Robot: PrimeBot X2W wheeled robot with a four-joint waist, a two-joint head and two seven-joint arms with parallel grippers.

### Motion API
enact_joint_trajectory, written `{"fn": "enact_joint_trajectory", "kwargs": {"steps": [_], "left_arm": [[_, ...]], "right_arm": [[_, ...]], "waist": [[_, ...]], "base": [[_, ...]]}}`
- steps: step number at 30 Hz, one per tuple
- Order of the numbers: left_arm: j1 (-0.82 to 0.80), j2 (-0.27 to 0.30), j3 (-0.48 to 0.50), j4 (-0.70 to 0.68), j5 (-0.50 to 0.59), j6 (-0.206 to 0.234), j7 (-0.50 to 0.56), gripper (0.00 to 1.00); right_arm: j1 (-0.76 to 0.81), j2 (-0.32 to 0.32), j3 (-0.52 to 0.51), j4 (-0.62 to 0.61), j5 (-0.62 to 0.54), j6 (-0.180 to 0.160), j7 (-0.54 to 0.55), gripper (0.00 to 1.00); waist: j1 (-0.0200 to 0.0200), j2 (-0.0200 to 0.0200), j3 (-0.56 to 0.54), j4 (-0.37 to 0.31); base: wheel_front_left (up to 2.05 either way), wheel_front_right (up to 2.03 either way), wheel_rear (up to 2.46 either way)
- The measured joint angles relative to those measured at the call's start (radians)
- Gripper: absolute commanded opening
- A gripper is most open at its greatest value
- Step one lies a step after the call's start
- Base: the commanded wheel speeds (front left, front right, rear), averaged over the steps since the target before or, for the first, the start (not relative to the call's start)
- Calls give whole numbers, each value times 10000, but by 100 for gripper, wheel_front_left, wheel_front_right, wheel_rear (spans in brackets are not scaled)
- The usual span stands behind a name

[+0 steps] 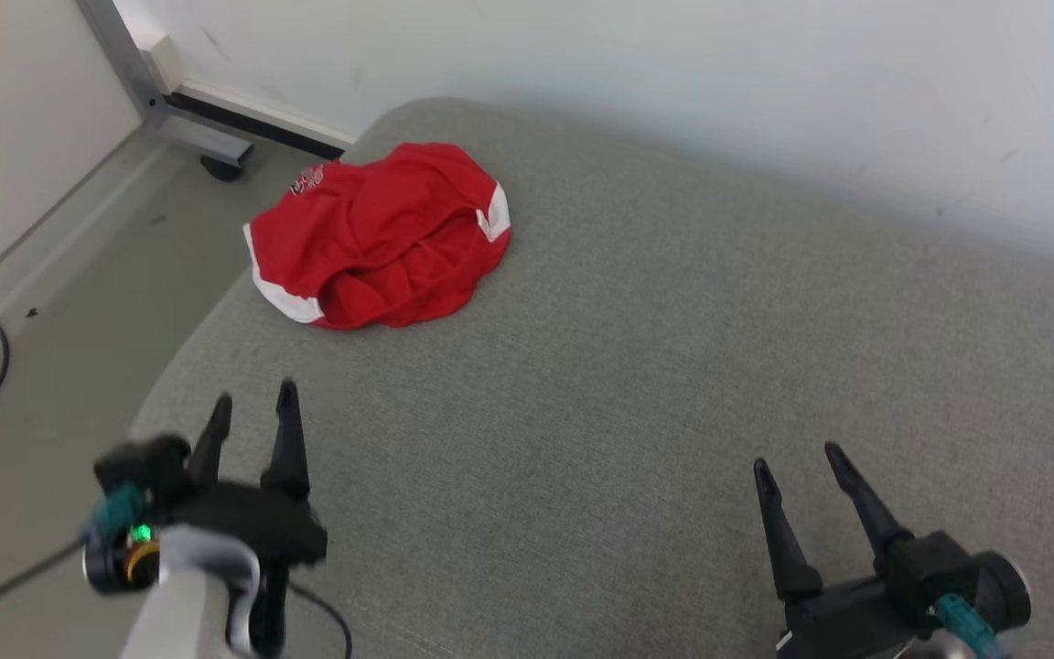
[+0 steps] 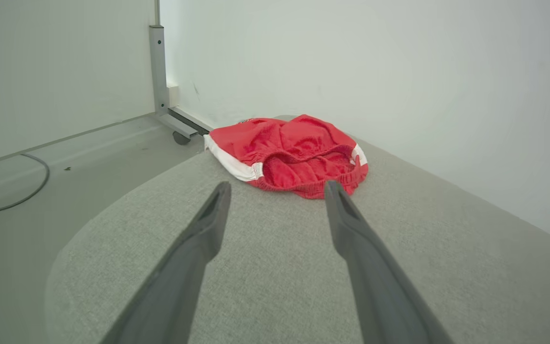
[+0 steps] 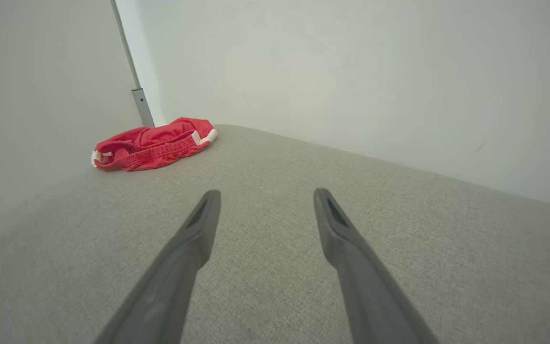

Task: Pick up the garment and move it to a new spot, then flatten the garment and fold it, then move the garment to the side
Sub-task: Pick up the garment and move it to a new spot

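Crumpled red shorts [image 1: 379, 240] lie ahead of left pincer [image 1: 255, 395], well apart; right pincer [image 1: 794, 457] farther off. Both released, empty.

wall [image 1: 673, 82]: plain white, beyond left claw [image 1: 255, 394] | floor [image 1: 79, 302]: grey, left of claw, black cable [image 1: 5, 357] lying on it | metal frame [image 1: 202, 139] on castor [image 1: 220, 167]: far-left corner | surface [image 1: 628, 366]: grey fabric, under claw

Red cloth garment [image 1: 381, 236] with mesh-like weave lies on matt, coarse-woven grey upholstery [image 1: 655, 384].
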Motion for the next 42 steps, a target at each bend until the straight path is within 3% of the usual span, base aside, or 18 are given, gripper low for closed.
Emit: {"fn": "enact_joint_trajectory", "kwargs": {"steps": [7, 17, 25, 32, 33, 34, 42], "left_arm": [[-2801, 382, 167, 2073, -838, -92, 516, 100], [-4987, 1406, 625, 4357, -1108, 98, 976, 100], [-6172, 2056, 416, 5484, -963, 587, 1988, 100], [-6720, 2608, 430, 6163, -892, 1419, 2499, 100], [-6795, 2709, 412, 6217, -878, 1521, 2558, 56], [-6859, 2800, 407, 6263, -859, 1590, 2587, 0], [-7046, 3060, 299, 6497, -899, 1260, 3168, 0]], "right_arm": [[-271, -819, 290, -1333, -92, 0, 878, 100], [-380, -1248, 493, -2761, -75, 0, 1388, 100], [-521, -1283, 397, -3361, -61, 0, 1358, 100], [-673, -1112, 382, -3254, -61, 0, 1195, 100], [-717, -1091, 408, -3219, -61, 0, 1154, 100], [-768, -1053, 430, -3179, -61, 0, 1133, 100], [-966, -846, 656, -2543, 151, 0, 748, 100]], "waist": [[1, 1, 841, -541], [2, 1, 2157, -2449], [3, 1, 3461, -3714], [-2, -1, 4287, -4594], [-2, -2, 4362, -4704], [-3, -2, 4421, -4804], [-1, -1, 4261, -5091]], "base": [[0, 0, 0], [0, 0, 0], [0, 0, 0], [0, 0, 0], [0, 0, 0], [0, 0, 0], [0, 0, 0]]}}
